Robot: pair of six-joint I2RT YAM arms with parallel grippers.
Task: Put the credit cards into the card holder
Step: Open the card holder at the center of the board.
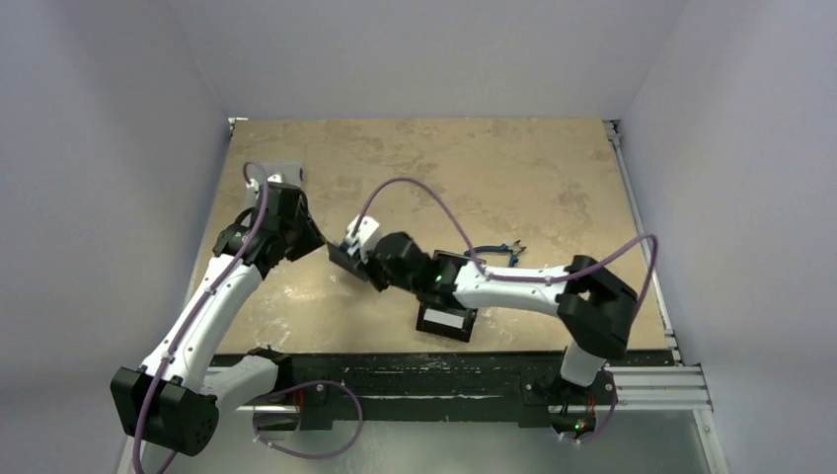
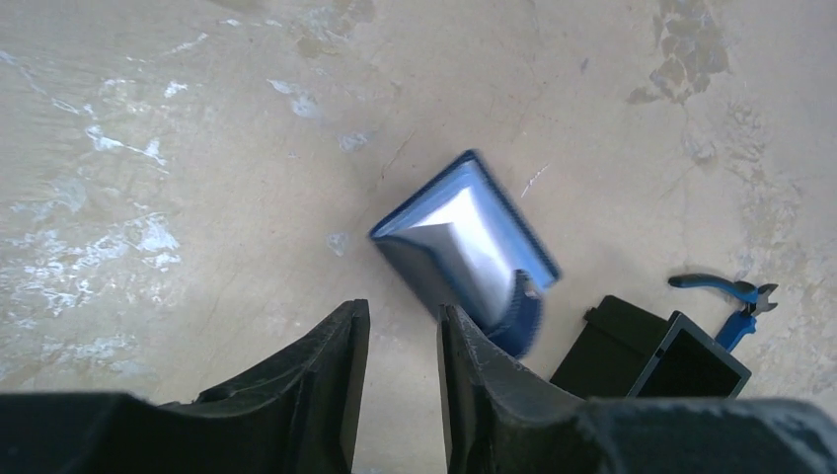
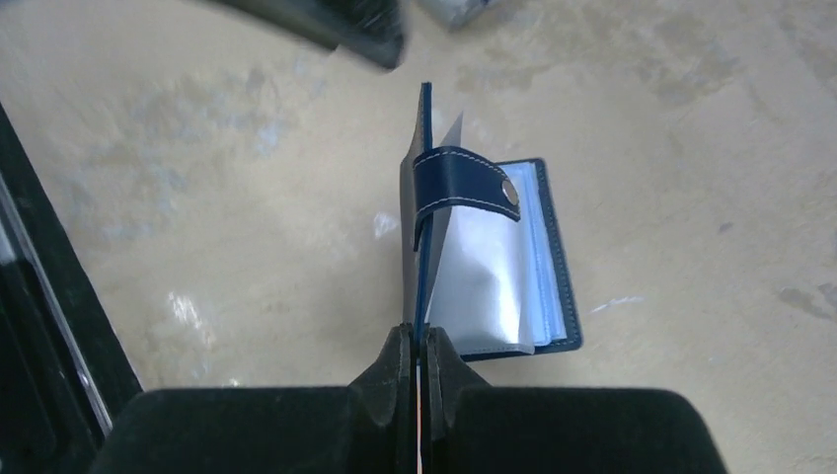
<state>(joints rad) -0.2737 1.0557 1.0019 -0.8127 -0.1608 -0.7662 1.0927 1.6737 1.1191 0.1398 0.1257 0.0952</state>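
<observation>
The card holder [image 3: 494,267] is held open above the tabletop [image 1: 513,168], a little left of the middle. The right hand [image 3: 422,344] is closed tight on the edge of one cover and holds it upright. The other cover hangs open with the clear sleeves showing. The strap [image 3: 459,183] with its pale snap button [image 3: 509,194] hangs loose over the raised cover. The left hand [image 2: 400,318] hovers just beside the holder, on its left. Its fingers are parted by a narrow gap and there is nothing between them. No credit card shows plainly in any view, so one cannot tell where the cards are. A black tray [image 1: 446,324] and blue pliers [image 2: 725,291] lie to the right, apart from the holder.

The step in hand seems to be the opening of the holder, so that a sleeve is free for a card; no card appears to be inside yet. The next move probably calls for the right hand to let go of the cover and the left hand to close. The sleeves look thin and limp, so the card must be well aligned.
</observation>
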